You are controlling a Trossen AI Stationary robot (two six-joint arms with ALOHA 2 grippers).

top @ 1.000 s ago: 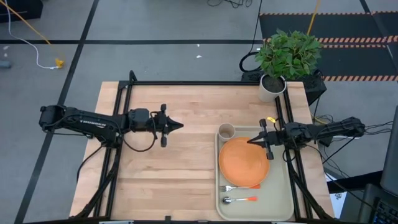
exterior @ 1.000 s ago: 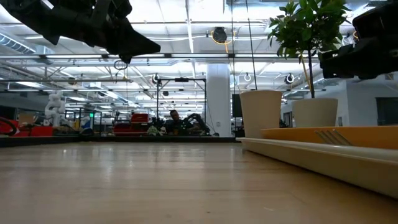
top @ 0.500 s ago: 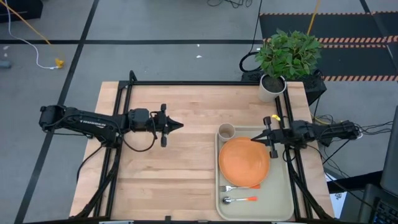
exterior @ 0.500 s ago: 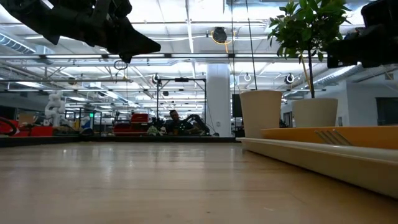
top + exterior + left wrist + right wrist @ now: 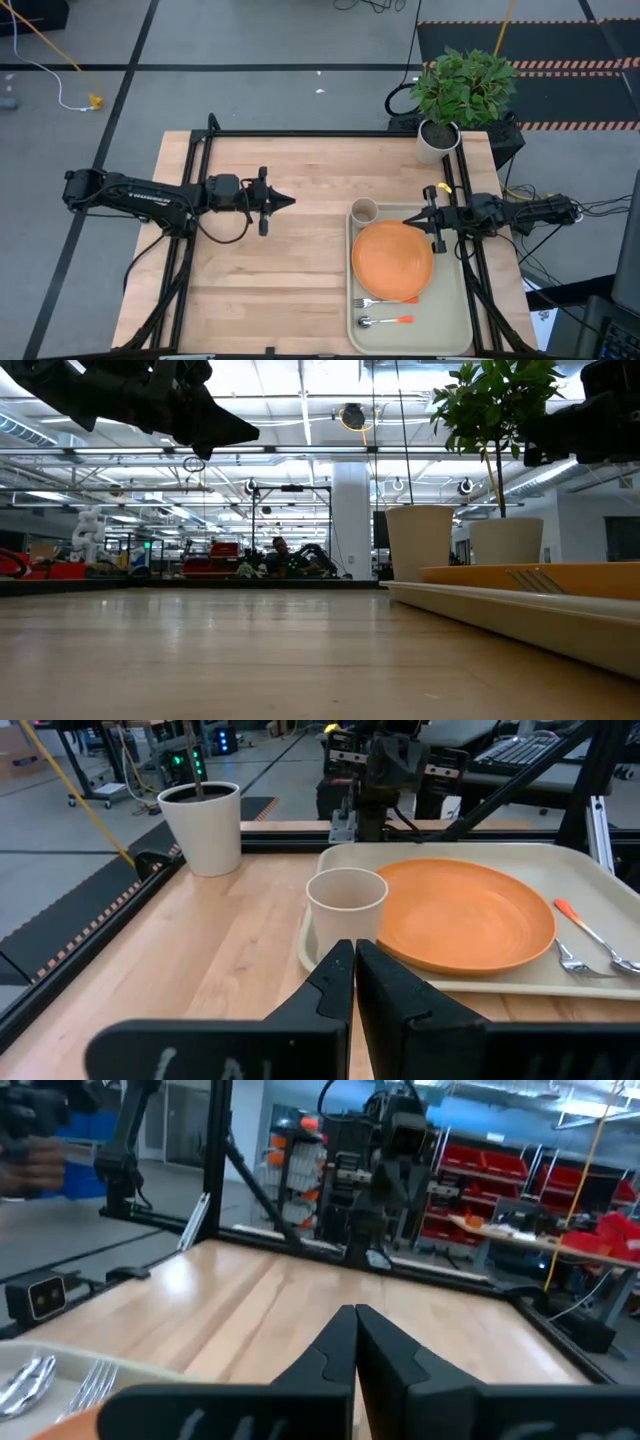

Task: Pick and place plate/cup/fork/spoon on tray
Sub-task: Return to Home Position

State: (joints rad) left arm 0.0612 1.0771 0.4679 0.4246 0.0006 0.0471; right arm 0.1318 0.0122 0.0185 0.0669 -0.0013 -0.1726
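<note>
With plate [image 5: 392, 262], cup [image 5: 364, 211], fork [image 5: 367, 301] and spoon [image 5: 382, 321] on the tray [image 5: 459, 322], the right gripper [image 5: 406, 222], fingers together, has withdrawn; task looks finished.

Pale butcher-block wooden bench [image 5: 290, 230], rectangular, ringed by a black metal frame along its edges. Directly on the wood, filling the near right corner: large pale beige-green rectangular tray with rounded corners and a raised rim [image 5: 460, 310], long side running along the right edge. At the far right corner: white cylindrical pot with a leafy green plant [image 5: 437, 140], standing upright just beside the frame rail, near the tray's far end but apart from it. Left and middle of the bench showing only bare planks. Seen level across the top: tray rim [image 5: 500, 610] flat on the wood at right, white pot [image 5: 420, 542] beyond.
</note>
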